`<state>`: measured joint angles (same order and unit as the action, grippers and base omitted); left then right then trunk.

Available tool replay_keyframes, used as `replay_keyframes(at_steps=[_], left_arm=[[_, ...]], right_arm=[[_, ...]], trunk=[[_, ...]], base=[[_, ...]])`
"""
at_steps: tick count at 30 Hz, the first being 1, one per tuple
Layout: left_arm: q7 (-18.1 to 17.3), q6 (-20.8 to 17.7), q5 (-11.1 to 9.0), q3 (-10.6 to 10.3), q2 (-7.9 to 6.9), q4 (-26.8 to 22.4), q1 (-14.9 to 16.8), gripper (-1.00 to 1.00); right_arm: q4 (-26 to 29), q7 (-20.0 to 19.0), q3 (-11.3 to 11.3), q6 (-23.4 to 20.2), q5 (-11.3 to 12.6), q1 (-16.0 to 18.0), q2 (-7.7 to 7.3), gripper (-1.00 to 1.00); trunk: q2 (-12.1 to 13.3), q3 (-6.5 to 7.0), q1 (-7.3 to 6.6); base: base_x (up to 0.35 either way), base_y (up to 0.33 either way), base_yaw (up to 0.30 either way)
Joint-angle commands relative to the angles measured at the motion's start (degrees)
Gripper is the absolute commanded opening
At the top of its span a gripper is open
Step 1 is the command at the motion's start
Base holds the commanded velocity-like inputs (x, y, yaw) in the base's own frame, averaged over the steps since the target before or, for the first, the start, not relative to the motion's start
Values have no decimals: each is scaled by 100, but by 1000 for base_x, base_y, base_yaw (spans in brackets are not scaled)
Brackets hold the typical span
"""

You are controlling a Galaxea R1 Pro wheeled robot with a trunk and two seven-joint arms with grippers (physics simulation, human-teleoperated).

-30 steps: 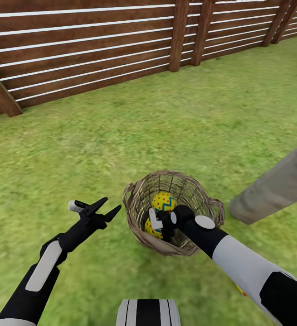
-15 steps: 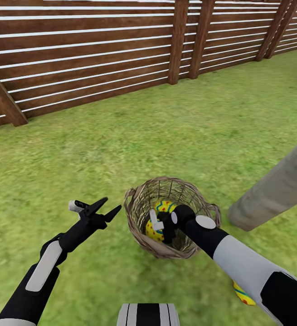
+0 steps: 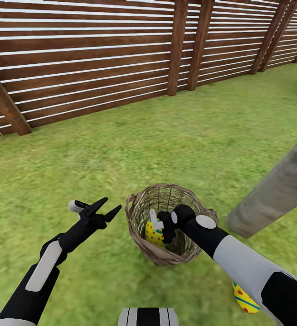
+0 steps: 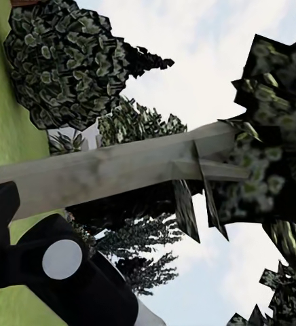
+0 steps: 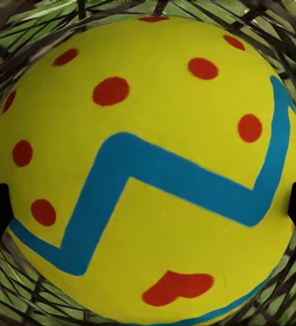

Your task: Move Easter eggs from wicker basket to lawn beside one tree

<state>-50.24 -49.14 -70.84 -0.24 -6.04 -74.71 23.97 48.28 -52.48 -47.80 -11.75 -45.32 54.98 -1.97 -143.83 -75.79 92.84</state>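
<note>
The wicker basket [image 3: 141,206] stands on the lawn [image 3: 121,149] just in front of me. My right gripper [image 3: 161,228] reaches down inside it, open, and an Easter egg [image 3: 152,233] shows beside its white bracket. In the right wrist view a yellow egg [image 5: 148,163] with a blue zigzag and red dots sits close up, with a black fingertip at each side of it. Another egg [image 3: 243,299] lies on the grass at the lower right, partly behind my right arm, near the tree trunk [image 3: 275,188]. My left gripper [image 3: 108,205] hangs open and empty, left of the basket.
A brown slat fence [image 3: 98,59] runs across the back, with open grass between it and the basket. The left wrist view shows the grey trunk [image 4: 121,170], dark speckled foliage [image 4: 66,61], sky, and part of my right arm [image 4: 63,268].
The camera has tilted, so fence, basket and grass sit lower in the picture. The basket's farther egg is now hidden behind my right gripper. More of the egg on the grass shows.
</note>
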Motion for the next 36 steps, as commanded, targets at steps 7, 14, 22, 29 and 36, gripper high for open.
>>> replay_keyframes(at_steps=[7,14,22,29,36], left_arm=[[4,-25,-12,-2,-2,1,3,100],[5,-25,-2,-2,-2,1,3,100],[5,-25,9,-2,-2,1,3,100],[13,-26,8,-2,-10,332,3,100],[14,-29,9,-2,-8,369,3,100]], right_arm=[[35,-43,-27,-55,-4,4,-3,-100],[251,-316,-23,-64,-4,4,-15,-100],[575,-375,33,-91,5,4,-171,-100],[1159,-615,34,-202,14,4,-545,-100],[1295,-1001,314,-210,-240,4,-602,-100]], trunk=[[8,151,-19],[17,307,-37],[28,484,-57],[37,639,-75],[47,794,-93]], base=[[0,0,0],[0,0,0],[0,0,0],[0,0,0],[0,0,0]])
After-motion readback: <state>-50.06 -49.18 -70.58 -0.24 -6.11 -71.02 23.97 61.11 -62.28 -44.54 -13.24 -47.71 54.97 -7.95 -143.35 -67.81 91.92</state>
